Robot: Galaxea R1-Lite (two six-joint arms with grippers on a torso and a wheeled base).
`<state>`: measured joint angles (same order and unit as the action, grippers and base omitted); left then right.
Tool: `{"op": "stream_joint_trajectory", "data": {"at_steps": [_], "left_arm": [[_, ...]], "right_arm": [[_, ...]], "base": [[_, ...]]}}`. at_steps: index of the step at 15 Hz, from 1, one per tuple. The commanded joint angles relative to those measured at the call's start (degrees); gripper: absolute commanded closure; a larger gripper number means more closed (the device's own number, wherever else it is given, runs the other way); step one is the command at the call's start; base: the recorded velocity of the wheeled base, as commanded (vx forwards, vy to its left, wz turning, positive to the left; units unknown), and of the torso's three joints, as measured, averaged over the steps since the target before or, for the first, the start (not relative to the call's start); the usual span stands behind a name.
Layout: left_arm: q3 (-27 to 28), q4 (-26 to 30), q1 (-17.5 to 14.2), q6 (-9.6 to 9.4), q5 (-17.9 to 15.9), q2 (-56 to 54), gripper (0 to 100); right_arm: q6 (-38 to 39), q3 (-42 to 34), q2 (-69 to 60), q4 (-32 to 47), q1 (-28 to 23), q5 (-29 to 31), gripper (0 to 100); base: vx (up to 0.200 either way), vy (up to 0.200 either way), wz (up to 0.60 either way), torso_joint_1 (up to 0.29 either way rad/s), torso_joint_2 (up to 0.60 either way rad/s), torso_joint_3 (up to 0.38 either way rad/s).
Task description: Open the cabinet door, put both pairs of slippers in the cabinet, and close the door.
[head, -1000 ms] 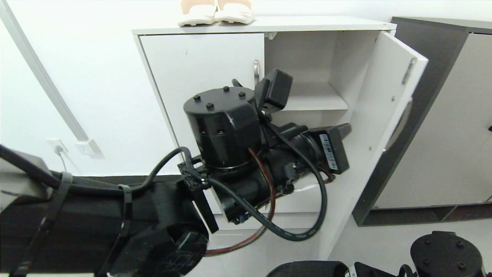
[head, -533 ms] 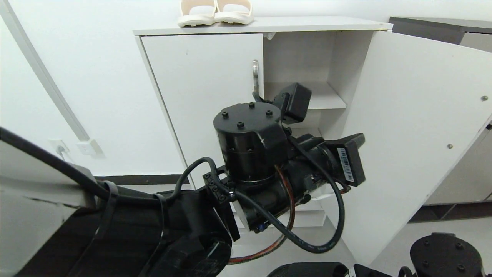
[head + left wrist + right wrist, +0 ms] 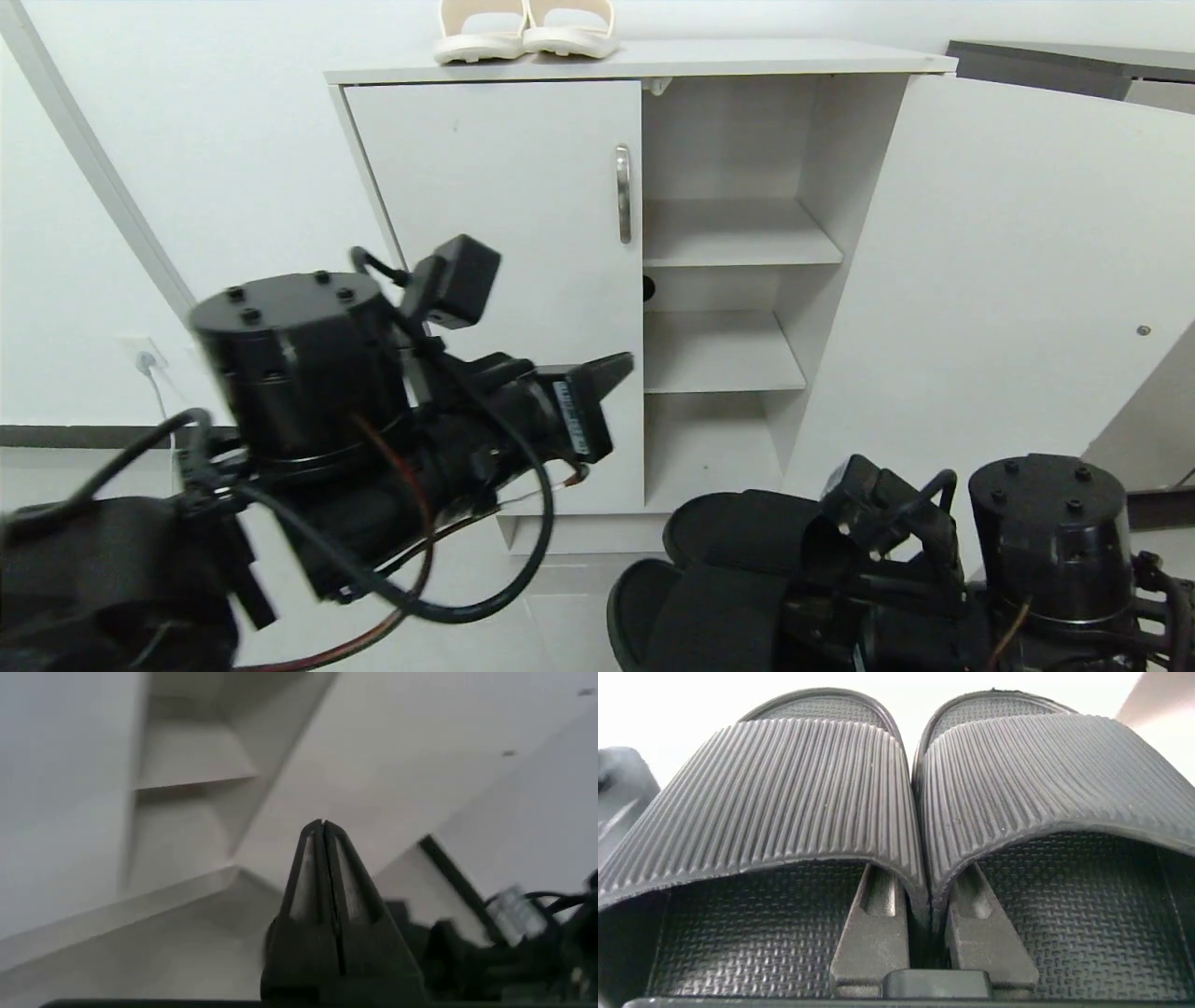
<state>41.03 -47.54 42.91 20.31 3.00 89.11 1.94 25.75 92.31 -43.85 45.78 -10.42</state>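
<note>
Leftmost, the left gripper (image 3: 322, 840): two fingers pressed flat together, nothing between them. It sits low in front of the closed left door (image 3: 504, 233) of the cabinet (image 3: 653, 58), tip pointing toward the door's inner edge.

Doors counted: two. The left one is shut, with one upright metal handle (image 3: 623, 193) at its inner edge.

On the cabinet top, one pair of cream slippers (image 3: 525, 33), two side by side at the front edge (far ends cut off by the frame).

Right of the handle the interior is exposed: two shelves (image 3: 738, 238), making three compartments stacked one above another.

Below and in front of that opening, down near the floor, one pair of black slippers (image 3: 719, 551): two, ribbed straps up, inner sides pressed together. The Right gripper (image 3: 924, 891) clamps them, one finger under each strap, with the two touching sidewalls pinched between.

Farthest right, the open door (image 3: 990, 280), swung wide, inner face toward the head camera.
</note>
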Motion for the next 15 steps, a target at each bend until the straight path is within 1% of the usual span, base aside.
{"op": "stream_joint_trajectory", "data": {"at_steps": [1,2,3,4,5,6,7,8,9,11,12,13,14,15], "left_arm": [[-10.62,9.31,-6.44,-3.08,7.37,-20.73,100],[-12.38,14.23,-11.18,-3.26,7.72,-26.45,100],[-13.17,19.68,-15.05,-3.35,9.31,-31.90,100],[-13.52,24.96,-17.77,-3.35,11.24,-37.35,100],[-13.88,29.79,-20.76,-3.35,12.29,-43.15,100],[-15.19,34.71,-24.54,-3.61,12.47,-48.68,100],[-16.69,38.31,-27.88,-4.93,12.47,-53.17,100],[-19.24,41.22,-31.49,-6.69,12.38,-58.35,100],[-22.05,42.45,-35.00,-7.04,12.47,-62.31,100],[-28.82,42.71,-41.68,-7.21,12.56,-70.22,100],[-31.72,42.71,-44.14,-7.92,12.47,-73.38,100],[-33.74,42.71,-45.46,-8.53,12.47,-75.49,100],[-36.90,42.80,-46.69,-8.88,12.47,-79.27,100],[-38.66,42.89,-46.69,-8.97,12.03,-81.82,100]], "right_arm": [[1.58,3.78,2.61,-0.01,-0.07,3.04,100],[2.63,5.02,3.05,-0.01,-0.07,5.15,100],[3.60,6.07,3.23,0.08,-0.16,7.08,100],[4.13,7.04,4.02,-0.01,-0.42,8.84,100],[4.21,7.65,4.46,0.08,-0.60,10.51,100],[4.30,8.36,5.25,0.08,-0.60,12.09,100],[4.30,8.53,5.87,0.08,-0.60,13.50,100],[4.30,8.88,6.22,0.08,-0.60,14.99,100],[4.30,8.97,6.39,0.08,-0.60,15.52,100],[4.30,8.88,6.57,0.08,-0.60,15.52,100],[4.30,8.88,6.75,0.08,-0.60,15.52,100],[4.30,8.79,6.75,0.08,-0.51,15.52,100],[4.30,8.71,6.75,0.08,-0.60,15.52,100],[4.21,8.71,6.75,0.08,-0.51,15.52,100]], "base": [[0.000,0.000,0.00,0.000,0.00,0.000],[0.000,0.000,0.00,0.000,0.00,0.000],[0.000,0.000,0.00,0.000,0.00,0.000],[0.000,0.000,0.00,0.000,0.00,0.000],[0.000,0.000,0.00,0.000,0.00,0.000],[0.000,0.000,0.00,0.000,0.00,0.000],[0.000,0.000,0.00,0.000,0.00,0.000],[0.000,0.000,0.00,0.000,0.00,0.000],[0.000,0.000,0.00,0.000,0.00,0.000],[0.000,0.000,0.00,0.000,0.00,0.000],[0.000,0.000,0.00,0.000,0.00,0.000],[0.000,0.000,0.00,0.000,0.00,0.000],[0.000,0.000,0.00,0.000,0.00,0.000],[0.000,0.000,0.00,0.000,0.00,0.000]]}}
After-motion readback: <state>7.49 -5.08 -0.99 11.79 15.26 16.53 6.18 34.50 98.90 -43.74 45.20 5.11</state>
